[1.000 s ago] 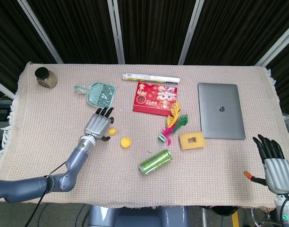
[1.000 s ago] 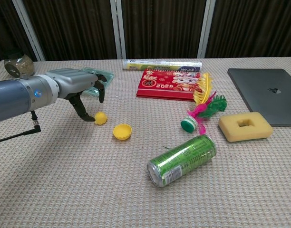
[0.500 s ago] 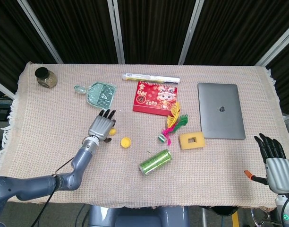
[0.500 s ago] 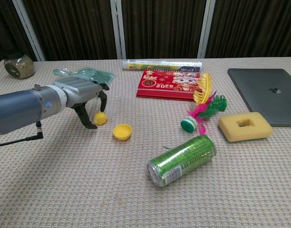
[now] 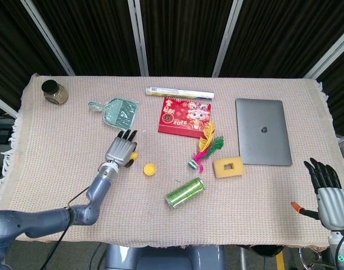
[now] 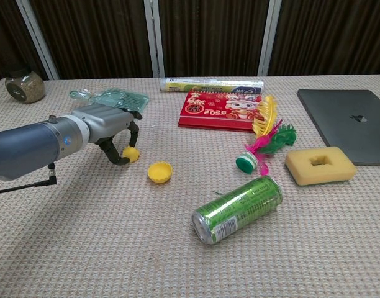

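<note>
My left hand (image 5: 120, 151) (image 6: 106, 127) is low on the woven cloth, left of centre. Its thumb and fingers curl around a small yellow ball (image 5: 135, 156) (image 6: 131, 154) and pinch it where it rests on the table. A yellow cap (image 5: 149, 168) (image 6: 159, 172) lies just right of the ball, apart from the hand. My right hand (image 5: 328, 194) hangs at the bottom right past the table's corner, fingers spread and holding nothing; only the head view shows it.
A green can (image 5: 185, 192) (image 6: 238, 208) lies on its side near the front. A feather shuttlecock (image 5: 204, 151), yellow sponge (image 5: 228, 167), laptop (image 5: 262, 130), red calendar (image 5: 186, 116), roll (image 5: 179, 91), green dustpan (image 5: 120, 111) and jar (image 5: 54, 91) lie around.
My left hand came down and a little right over the yellow ball, and its fingers drew in around it. The right hand stayed at about the same height.
</note>
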`<state>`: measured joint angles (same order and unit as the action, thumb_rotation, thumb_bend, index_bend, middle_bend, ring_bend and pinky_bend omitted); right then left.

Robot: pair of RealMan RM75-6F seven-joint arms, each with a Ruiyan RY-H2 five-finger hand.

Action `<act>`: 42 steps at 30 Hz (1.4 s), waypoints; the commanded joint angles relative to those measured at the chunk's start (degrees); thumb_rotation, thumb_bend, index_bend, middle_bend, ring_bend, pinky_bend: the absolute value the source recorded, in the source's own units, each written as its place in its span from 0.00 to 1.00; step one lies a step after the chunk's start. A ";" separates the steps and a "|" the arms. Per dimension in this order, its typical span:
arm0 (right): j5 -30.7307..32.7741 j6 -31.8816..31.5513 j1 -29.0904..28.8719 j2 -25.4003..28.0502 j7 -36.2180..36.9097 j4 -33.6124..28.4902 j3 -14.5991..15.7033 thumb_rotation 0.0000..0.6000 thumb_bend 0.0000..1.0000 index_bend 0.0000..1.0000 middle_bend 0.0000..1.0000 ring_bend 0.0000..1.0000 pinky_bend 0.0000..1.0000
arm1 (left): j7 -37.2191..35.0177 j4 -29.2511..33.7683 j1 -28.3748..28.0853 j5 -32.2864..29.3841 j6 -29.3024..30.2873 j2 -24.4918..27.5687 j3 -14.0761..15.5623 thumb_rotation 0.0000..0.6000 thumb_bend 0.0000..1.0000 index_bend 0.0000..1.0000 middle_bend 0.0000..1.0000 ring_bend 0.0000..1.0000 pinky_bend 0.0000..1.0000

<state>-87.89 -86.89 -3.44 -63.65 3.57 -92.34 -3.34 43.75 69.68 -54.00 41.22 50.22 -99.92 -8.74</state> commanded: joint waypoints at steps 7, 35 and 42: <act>-0.32 -0.51 0.13 -0.25 -0.03 0.32 -0.06 1.00 0.00 0.03 0.00 0.00 0.00 | -4.08 2.72 0.67 4.31 1.92 1.21 -0.87 0.91 0.38 0.47 0.00 0.00 0.11; -0.66 -1.92 0.42 -0.65 0.52 0.83 -0.62 1.00 0.00 0.04 0.00 0.00 0.00 | -5.17 14.95 0.93 10.61 3.16 4.52 2.06 0.91 0.38 0.47 0.00 0.00 0.10; -1.08 -2.50 0.51 -0.79 0.63 1.02 -0.72 1.00 0.00 0.04 0.00 0.00 0.00 | -4.84 13.07 0.56 9.62 2.96 2.81 2.04 0.90 0.37 0.46 0.00 0.00 0.10</act>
<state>-88.94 -89.36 -2.94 -64.42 4.23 -91.35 -4.04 38.89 82.98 -53.39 51.08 53.26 -96.86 -6.68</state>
